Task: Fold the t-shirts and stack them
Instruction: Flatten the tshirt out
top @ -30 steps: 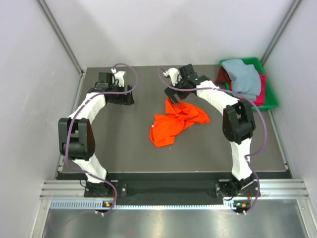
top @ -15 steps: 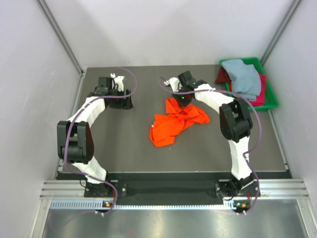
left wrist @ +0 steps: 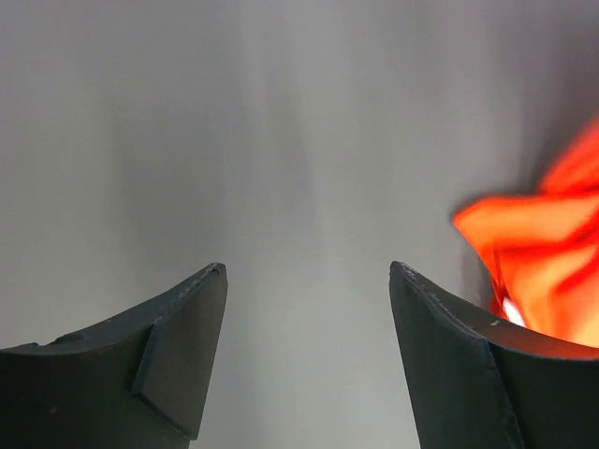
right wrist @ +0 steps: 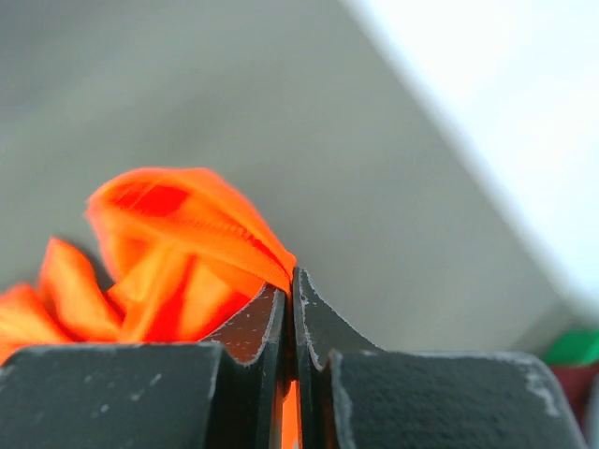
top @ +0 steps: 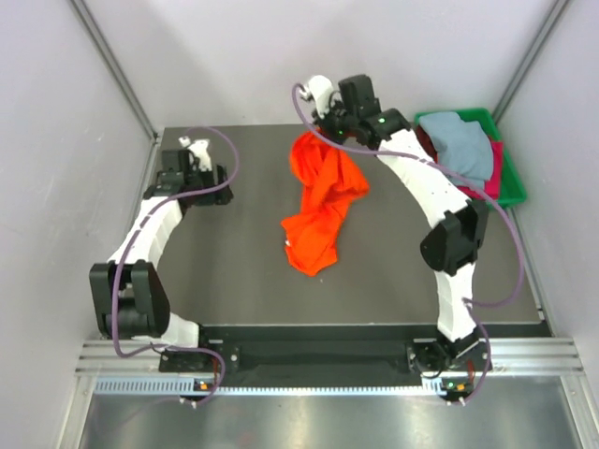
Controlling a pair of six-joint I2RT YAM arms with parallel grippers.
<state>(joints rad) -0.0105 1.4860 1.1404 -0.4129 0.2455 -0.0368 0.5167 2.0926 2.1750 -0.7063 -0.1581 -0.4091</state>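
Hanging from the right gripper (right wrist: 291, 277), whose jaws are pinched tight on one fold, the orange t-shirt (top: 323, 192) trails down onto the middle of the table (top: 234, 267). The left gripper (left wrist: 309, 269) stands wide apart and empty, apparently low over the table's left side.

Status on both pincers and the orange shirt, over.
Right pincer shut on orange shirt, one end held up, rest draped to table. Left pincer open, empty, apart from it. Grey shirt on tray, far right. Nothing blocking.

no readable text, labels or signs
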